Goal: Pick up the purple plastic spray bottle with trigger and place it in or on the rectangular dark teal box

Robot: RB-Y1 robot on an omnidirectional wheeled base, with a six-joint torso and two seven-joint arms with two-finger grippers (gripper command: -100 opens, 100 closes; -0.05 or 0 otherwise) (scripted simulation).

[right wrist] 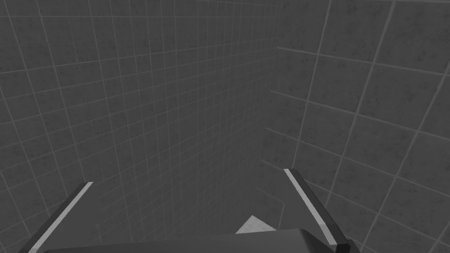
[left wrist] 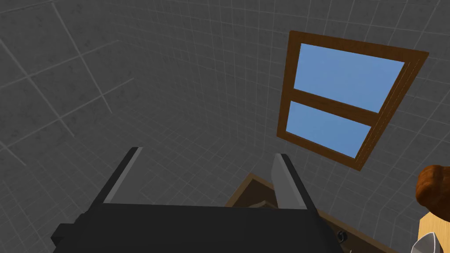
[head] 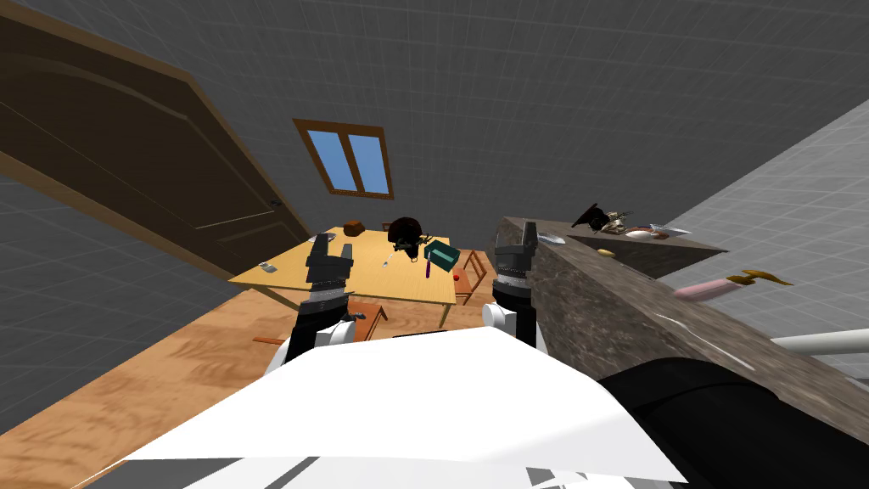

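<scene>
Starting at your left gripper (left wrist: 206,178), you have its two fingers spread apart with nothing between them, and your right gripper (right wrist: 189,211) is the same: fingers wide, empty. In the head view both hands are held up in front of you, the left one seen against the near part of the wooden table (head: 382,284), the right one beside the end of the dark stone counter (head: 594,289). Nothing of the task looks done. The purple spray bottle (head: 429,267) sits on the table's far right part, well beyond either hand, and the teal box (head: 442,254) stands just beside it; you cannot tell whether they touch. Everything is left: closing in on the table, the grasp, the lift and the short carry to the box. Around the pair you have a dark round object (head: 406,229), a brown lump (head: 354,227) toward the far edge and a small grey item (head: 267,267) at the left corner. A chair (head: 472,270) stands at the table's right side, close to the bottle, and a second chair (head: 367,316) is at the near edge between you and the tabletop. Along with the counter on your right, these probably narrow your approach.
</scene>
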